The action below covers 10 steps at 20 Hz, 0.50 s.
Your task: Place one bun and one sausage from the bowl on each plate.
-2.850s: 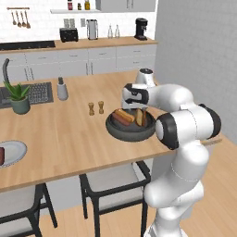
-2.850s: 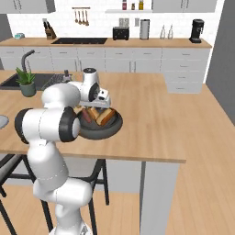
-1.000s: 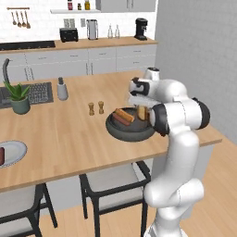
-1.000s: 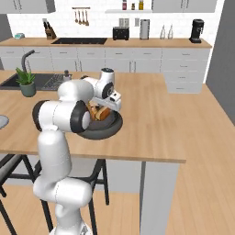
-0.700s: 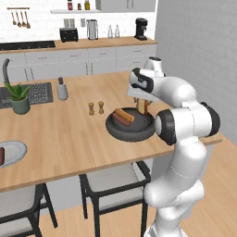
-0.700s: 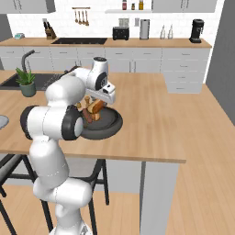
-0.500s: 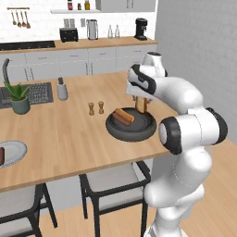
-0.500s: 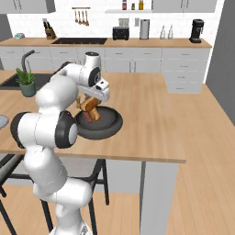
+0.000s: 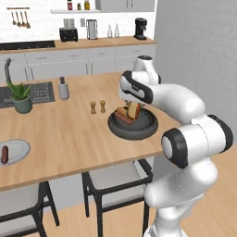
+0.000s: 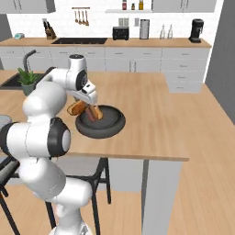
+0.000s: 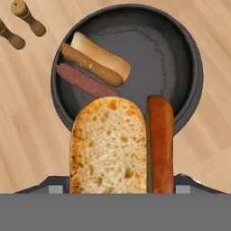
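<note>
Lifted off bowl (image 11: 189, 54): jaws holding bun (image 11: 108, 146), sausage (image 11: 160, 144) still in bowl; shakers (image 9: 97, 107) nearby.

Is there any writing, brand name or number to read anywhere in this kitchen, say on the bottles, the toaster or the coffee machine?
None can be read.
Bottles on the shelf: too small and blurred to show any label.
Toaster: no legible brand.
Coffee machine: no legible brand.
Bowl, bun and sausage in the hand view: plain, no print.
</note>
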{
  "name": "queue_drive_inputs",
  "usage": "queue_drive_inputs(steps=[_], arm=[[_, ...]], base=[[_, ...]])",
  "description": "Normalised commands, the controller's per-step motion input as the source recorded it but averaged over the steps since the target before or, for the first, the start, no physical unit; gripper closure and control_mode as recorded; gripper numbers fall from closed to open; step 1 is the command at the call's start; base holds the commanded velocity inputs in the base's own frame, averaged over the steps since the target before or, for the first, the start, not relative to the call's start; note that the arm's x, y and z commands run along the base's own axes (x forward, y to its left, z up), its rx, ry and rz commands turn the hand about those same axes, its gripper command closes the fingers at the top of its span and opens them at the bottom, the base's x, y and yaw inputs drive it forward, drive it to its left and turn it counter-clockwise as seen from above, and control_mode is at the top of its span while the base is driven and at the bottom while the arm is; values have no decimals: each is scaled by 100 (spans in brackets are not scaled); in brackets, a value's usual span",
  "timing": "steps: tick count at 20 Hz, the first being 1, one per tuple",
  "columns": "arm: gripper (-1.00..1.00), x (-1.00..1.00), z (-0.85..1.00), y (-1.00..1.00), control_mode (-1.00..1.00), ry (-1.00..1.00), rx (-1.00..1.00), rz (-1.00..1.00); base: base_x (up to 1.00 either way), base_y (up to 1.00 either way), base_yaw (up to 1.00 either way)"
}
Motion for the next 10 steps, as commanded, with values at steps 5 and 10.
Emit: queue_drive_inputs(steps=[5,10], arm=[[100,0,0,0,100,0,0,0],[100,0,0,0,100,0,0,0]], base=[[-61,86,-6],[-27,100,-3]])
